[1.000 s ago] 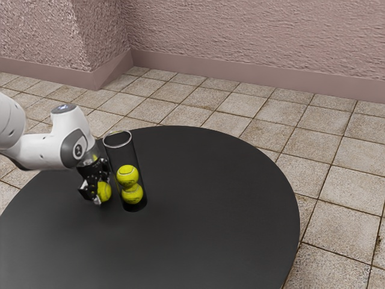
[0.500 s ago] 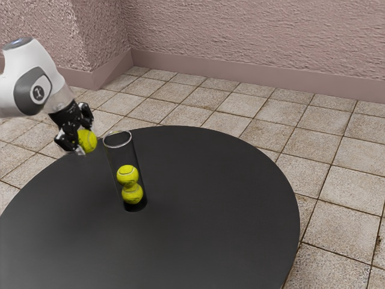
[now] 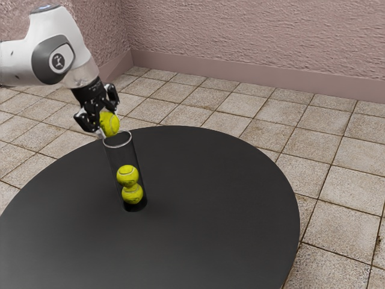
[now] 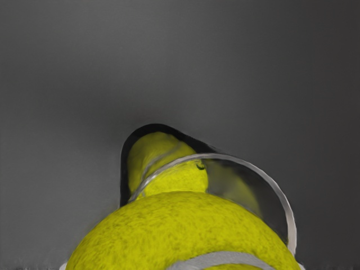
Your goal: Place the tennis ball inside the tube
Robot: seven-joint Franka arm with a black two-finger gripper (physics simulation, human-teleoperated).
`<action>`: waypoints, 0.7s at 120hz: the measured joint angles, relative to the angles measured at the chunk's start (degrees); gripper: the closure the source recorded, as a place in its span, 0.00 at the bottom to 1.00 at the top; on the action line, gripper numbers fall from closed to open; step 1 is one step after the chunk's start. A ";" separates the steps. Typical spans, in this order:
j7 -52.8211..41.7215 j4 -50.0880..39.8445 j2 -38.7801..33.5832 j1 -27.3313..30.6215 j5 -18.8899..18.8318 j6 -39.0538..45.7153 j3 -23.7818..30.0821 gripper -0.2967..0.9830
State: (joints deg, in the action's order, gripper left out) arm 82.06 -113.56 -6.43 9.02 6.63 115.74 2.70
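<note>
My gripper [image 3: 103,125] is shut on a yellow tennis ball [image 3: 110,124], just above the tube's rim and toward the exterior view's left of its opening. The clear tube [image 3: 118,139] stands upright on the table, with two balls stacked inside, an upper ball [image 3: 127,175] and a lower ball [image 3: 132,194]. In the wrist view the held ball [image 4: 174,230] is large and covers part of the tube's pale rim [image 4: 271,178]; a ball inside the tube [image 4: 177,179] shows beyond it.
The round black table [image 3: 222,198] extends around the tube. Past its edge lies a tiled floor [image 3: 313,144], with a textured pink wall [image 3: 258,42] behind.
My gripper has lifted the ball from beside the tube's lower part to above rim height, then moved toward the exterior view's right, close to the opening. The tube and its two balls stayed put.
</note>
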 joint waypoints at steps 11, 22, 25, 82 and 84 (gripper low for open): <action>0.02 1.70 2.40 -0.48 -0.01 -0.33 0.52 0.46; 0.03 2.73 3.91 -0.45 -0.05 -0.50 0.68 0.46; 0.03 2.82 4.11 -0.38 -0.06 -0.52 0.70 0.46; -3.70 3.30 1.65 0.60 -3.01 -0.29 1.49 0.26; -4.94 3.61 1.55 0.54 -3.35 -0.44 1.52 0.26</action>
State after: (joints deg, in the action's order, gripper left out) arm 77.12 -109.95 -4.88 9.56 3.27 115.30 4.22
